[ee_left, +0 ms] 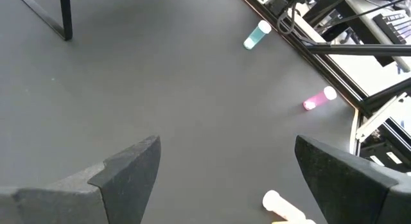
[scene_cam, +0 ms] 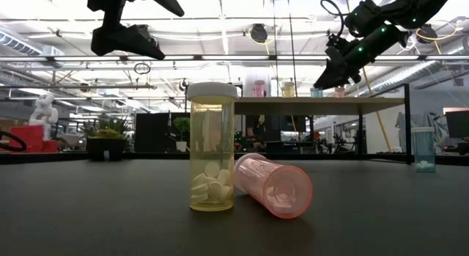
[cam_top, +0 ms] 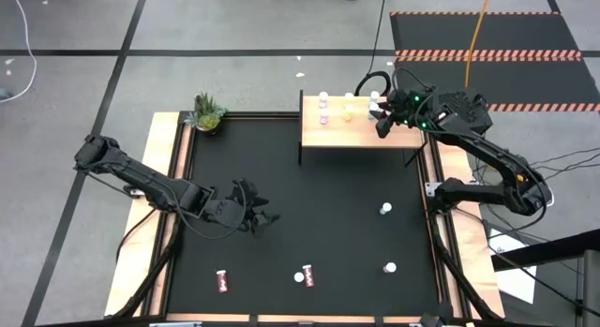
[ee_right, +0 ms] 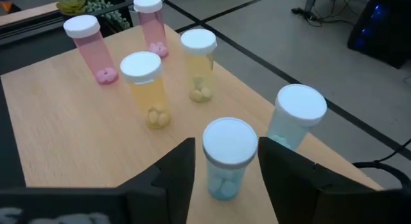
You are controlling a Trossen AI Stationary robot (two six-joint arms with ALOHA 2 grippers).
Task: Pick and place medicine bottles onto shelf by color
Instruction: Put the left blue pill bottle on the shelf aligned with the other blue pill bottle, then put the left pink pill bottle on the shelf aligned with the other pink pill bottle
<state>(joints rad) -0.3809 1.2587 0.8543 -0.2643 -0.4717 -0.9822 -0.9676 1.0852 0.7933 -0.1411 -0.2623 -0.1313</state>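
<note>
Left gripper (cam_top: 251,215) hovers open over the black table (cam_top: 328,233), well to the left of the shelf (cam_top: 361,133) and nearer the table's front; its wrist view shows the two fingers (ee_left: 131,169) spread wide with nothing between them. Two red bottles (cam_top: 223,282) lie on the table far forward of the shelf, one by a standing yellow bottle. A potted plant (cam_top: 207,112) sits just left of the shelf, at the table's corner.

On the shelf stand six bottles — two pink (ee_right: 91,47), two yellow (ee_right: 146,88), two teal (ee_right: 227,156) — grouped by colour from its left end to its right. Right gripper (cam_top: 382,121) hangs over the shelf's right end, fingers (ee_right: 170,176) apart either side of the nearer teal bottle; no contact is visible. One more teal bottle and a pink one stand on the table, forward of the shelf's right end.
</note>
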